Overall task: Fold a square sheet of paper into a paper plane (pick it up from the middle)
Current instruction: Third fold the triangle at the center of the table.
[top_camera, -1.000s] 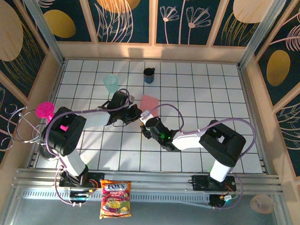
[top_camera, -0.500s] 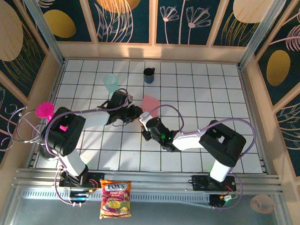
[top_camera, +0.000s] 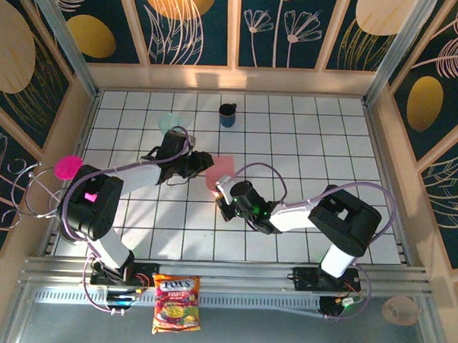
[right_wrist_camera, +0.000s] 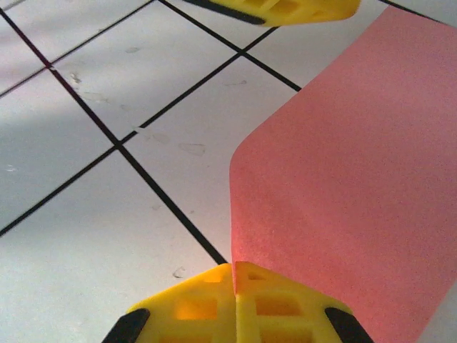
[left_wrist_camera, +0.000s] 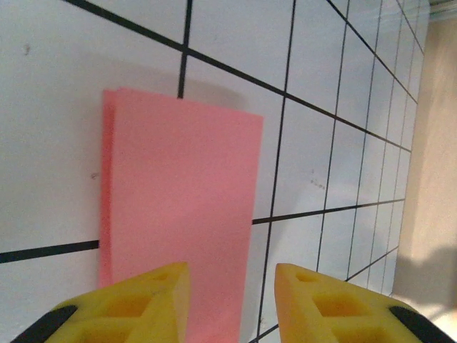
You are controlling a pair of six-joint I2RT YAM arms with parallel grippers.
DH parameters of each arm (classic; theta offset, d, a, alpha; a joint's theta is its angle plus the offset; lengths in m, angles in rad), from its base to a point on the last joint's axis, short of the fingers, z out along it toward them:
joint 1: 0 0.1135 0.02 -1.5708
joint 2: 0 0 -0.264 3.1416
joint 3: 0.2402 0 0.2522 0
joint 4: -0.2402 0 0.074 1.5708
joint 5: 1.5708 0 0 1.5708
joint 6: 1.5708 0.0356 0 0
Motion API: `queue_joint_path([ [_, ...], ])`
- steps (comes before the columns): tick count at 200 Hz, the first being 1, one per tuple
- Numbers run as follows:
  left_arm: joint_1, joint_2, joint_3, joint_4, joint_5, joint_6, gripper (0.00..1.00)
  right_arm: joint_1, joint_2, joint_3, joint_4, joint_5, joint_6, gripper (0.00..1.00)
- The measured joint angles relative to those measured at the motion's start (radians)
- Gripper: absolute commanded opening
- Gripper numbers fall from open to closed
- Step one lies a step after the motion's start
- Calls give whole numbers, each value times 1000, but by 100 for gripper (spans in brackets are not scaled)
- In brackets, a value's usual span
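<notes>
The square sheet of paper [top_camera: 221, 170] is salmon-pink and doubled over into a rectangle [left_wrist_camera: 178, 207], with two edges showing along its left side. It rests on the white tiled table. My right gripper [top_camera: 222, 192] is shut on its near edge [right_wrist_camera: 235, 275], and from there the sheet [right_wrist_camera: 350, 164] curves up and away. My left gripper [top_camera: 200, 164] is open at the sheet's left side [left_wrist_camera: 232, 279]. One yellow fingertip [left_wrist_camera: 153, 296] sits over the paper. The other fingertip [left_wrist_camera: 314, 300] sits over bare tile. A left finger [right_wrist_camera: 278, 8] shows at the top of the right wrist view.
A pale teal cup [top_camera: 169, 123] stands behind the left arm and a dark blue cup [top_camera: 228, 114] sits farther back. A magenta goblet [top_camera: 68, 167] stands on the left ledge. A snack bag [top_camera: 176, 302] lies on the front rail.
The left arm has swung toward the back, its gripper now at the sheet's left edge. The paper has shifted nearer and leftward with the right gripper.
</notes>
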Motion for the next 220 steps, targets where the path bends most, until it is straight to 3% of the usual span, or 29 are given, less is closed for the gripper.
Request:
queue_joint_path([
  [84, -56, 143, 96, -40, 8, 62, 30, -58, -4, -32, 98, -203, 139, 0],
  [133, -73, 239, 215, -108, -16, 125, 24, -70, -6, -44, 121, -213, 180, 0],
  [220, -78, 315, 283, -205, -61, 212, 15, -104, -6, -44, 136, -220, 245, 0],
])
